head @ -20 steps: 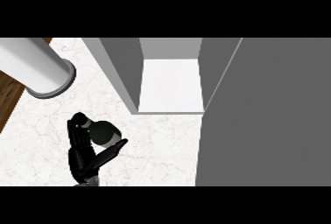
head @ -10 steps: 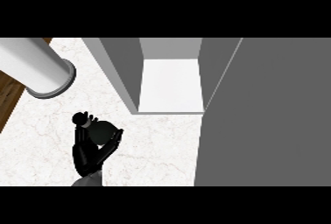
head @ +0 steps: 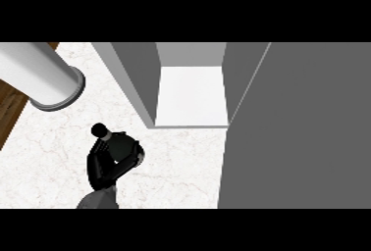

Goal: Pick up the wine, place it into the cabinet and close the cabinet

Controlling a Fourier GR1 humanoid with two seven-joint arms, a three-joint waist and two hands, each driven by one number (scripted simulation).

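Note:
The wine bottle is dark and seen from above, its cap pointing up-left; it stands on the marble counter in the lower left. My left hand is curled round it from below, fingers and thumb wrapping its body and hiding much of it. The cabinet stands open ahead and to the right of the bottle, showing a white floor inside. Its grey door is swung open and fills the right side. My right hand does not show.
A large white cylinder lies across the upper left corner. A strip of wooden floor marks the counter's left edge. The cabinet's grey left wall rises between the bottle and the cabinet opening.
My left hand's fingers have curled in round the bottle. The hand and bottle have stayed in nearly the same spot on the counter.

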